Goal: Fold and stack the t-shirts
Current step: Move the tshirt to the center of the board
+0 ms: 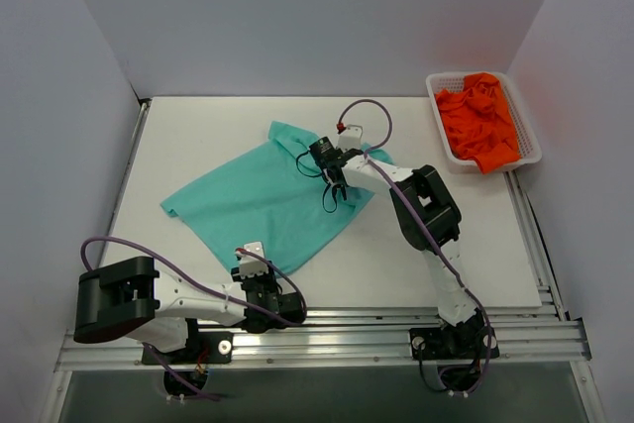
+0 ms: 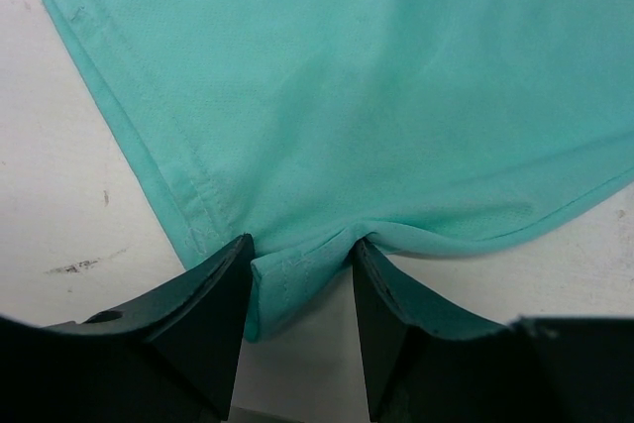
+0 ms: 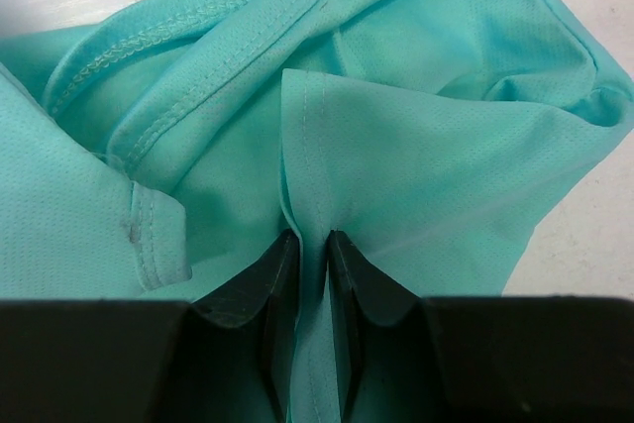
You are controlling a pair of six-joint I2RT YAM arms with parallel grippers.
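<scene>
The teal t-shirt (image 1: 263, 200) lies spread out slantwise in the middle of the white table (image 1: 475, 245), and the orange t-shirts (image 1: 480, 121) are piled in a white basket (image 1: 530, 136) at the far right edge. The left pincer (image 2: 302, 245) is at the near hem corner, its fingers partly apart with the corner of cloth between them and touching both. The right pincer (image 3: 312, 237) is almost closed, pinching a raised fold of the teal t-shirt at its far side.
</scene>
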